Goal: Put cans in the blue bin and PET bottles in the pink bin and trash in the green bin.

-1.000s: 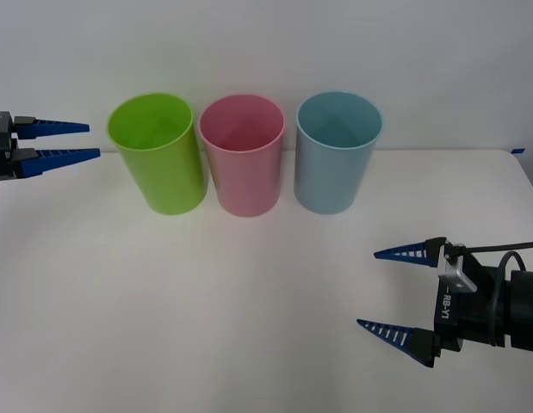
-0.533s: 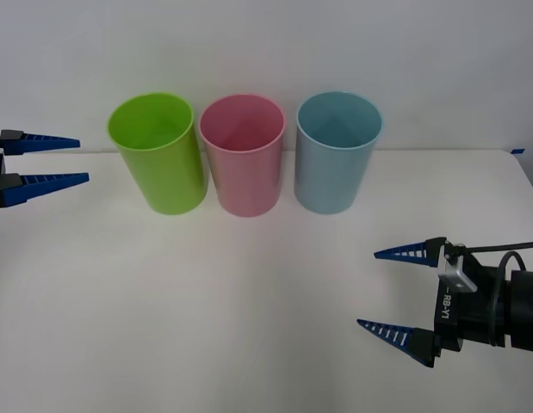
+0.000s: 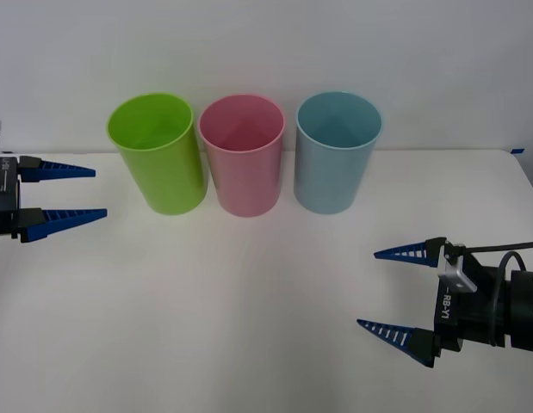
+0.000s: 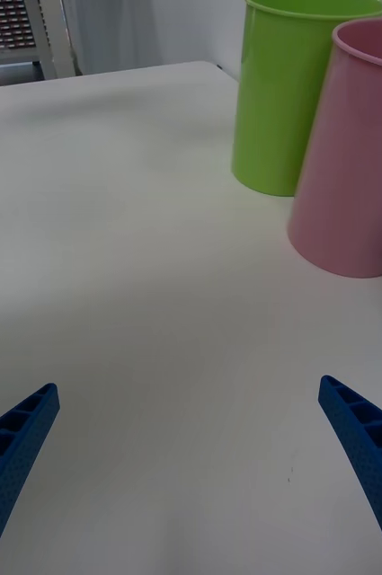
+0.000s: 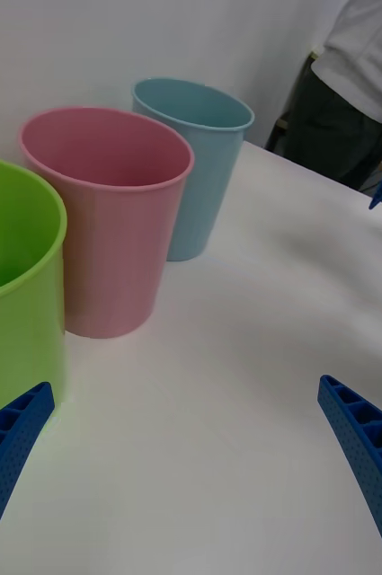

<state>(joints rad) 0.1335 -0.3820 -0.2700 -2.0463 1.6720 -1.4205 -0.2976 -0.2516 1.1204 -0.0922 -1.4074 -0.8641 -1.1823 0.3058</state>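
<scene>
The green bin [image 3: 158, 155], the pink bin [image 3: 243, 159] and the blue bin [image 3: 337, 155] stand upright in a row at the back of the white table. My left gripper [image 3: 98, 192] hovers open and holds nothing, just left of the green bin. My right gripper [image 3: 368, 289] is open over the table's front right, with nothing between its fingers. The left wrist view has the green bin [image 5: 11, 296], pink bin [image 5: 110, 225] and blue bin [image 5: 199, 153] ahead of my left gripper [image 5: 186, 386]. Cans, PET bottles and trash are out of view.
The white table [image 3: 249, 301] spreads bare in front of the bins. In the right wrist view the green bin [image 4: 289, 99] and pink bin [image 4: 357, 153] stand beyond my right gripper [image 4: 188, 386]. The table's far edge runs behind the bins.
My left gripper has moved away from the green bin's rim toward the table's front and kept its fingers wide open. The right arm has stayed still.
</scene>
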